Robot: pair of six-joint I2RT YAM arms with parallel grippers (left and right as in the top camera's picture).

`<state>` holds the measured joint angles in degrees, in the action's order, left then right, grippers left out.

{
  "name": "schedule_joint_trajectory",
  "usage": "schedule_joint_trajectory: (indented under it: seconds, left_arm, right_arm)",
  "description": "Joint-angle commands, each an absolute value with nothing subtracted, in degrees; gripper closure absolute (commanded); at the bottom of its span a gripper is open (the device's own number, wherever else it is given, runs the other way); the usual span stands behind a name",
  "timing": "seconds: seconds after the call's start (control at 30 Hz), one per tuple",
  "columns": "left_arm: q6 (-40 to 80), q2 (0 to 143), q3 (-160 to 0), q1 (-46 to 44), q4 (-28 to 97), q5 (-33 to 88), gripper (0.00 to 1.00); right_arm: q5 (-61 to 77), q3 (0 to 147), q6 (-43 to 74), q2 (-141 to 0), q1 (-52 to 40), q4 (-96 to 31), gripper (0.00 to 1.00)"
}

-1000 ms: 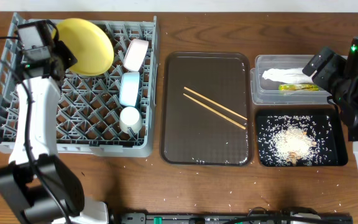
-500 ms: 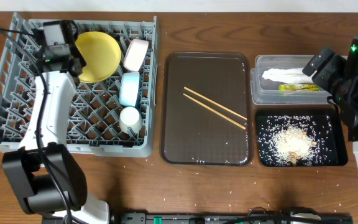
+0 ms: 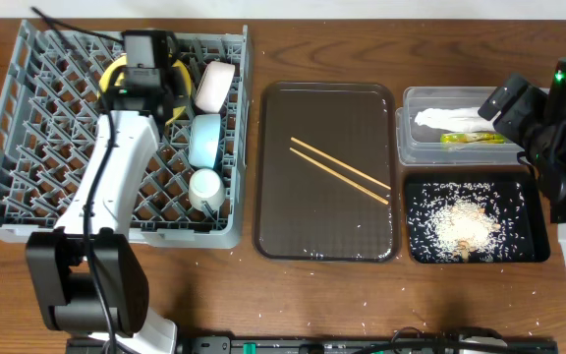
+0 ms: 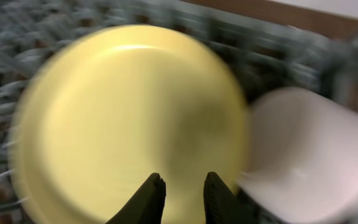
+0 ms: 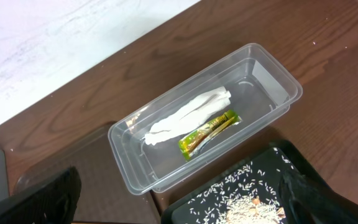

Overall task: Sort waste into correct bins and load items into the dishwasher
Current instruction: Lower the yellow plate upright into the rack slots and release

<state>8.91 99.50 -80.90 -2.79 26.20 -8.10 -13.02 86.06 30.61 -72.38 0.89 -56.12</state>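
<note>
Standing narrowly parted, the left fingers [image 4: 153,198] are pointing at the lower rim of the yellow plate [image 4: 129,112]. The plate's face is filling the motion-blurred left wrist view, and I cannot tell whether the fingers are pinching the rim or hanging just clear of it. The plate is sitting on edge in the back row of the grey dish rack [image 3: 47,128], and it is showing from overhead as yellow slivers on either side of the wrist. The pinkish-white bowl [image 4: 309,149] is standing just beside the plate. In front of that bowl, the light blue bowl [image 3: 204,140] and the white cup [image 3: 205,187] are sitting in 1 column.

The right fingers [image 5: 42,199] are spreading wide and holding nothing, hovering above the 2 bins. The clear tub [image 5: 266,68] is holding the white tissue [image 5: 188,115] and the green-and-orange wrapper [image 5: 209,130], which are lying side by side and touching. The black tray [image 3: 421,251], just in front of the tub, is carrying the heap of rice crumbs [image 3: 460,224].

Between rack and bins, the 2 chopsticks [image 3: 340,170] are lying nearly parallel on the dark brown serving tray [image 3: 327,226]. A few stray grains are dotting the counter [image 3: 263,295] along its front edge.
</note>
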Motion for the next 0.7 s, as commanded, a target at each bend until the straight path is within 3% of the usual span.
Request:
schedule_joint_trajectory:
  seconds: [0.0,0.17,0.67]
  left_arm:
    - [3.99,99.35,-80.68,-3.81,26.52,-0.73,0.78]
    - [1.91,100.44,-80.68,-4.51,26.55,1.13,0.92]
    - [2.48,106.54,-80.68,-4.58,24.58,-0.12,0.93]
  right_arm:
    - [-13.26,86.08,31.24,-72.51,1.1,-56.21,0.01]
    - [-13.26,86.08,31.24,-72.51,1.1,-56.21,0.01]
    - [-13.23,86.08,31.24,-72.51,1.1,-56.21,0.01]
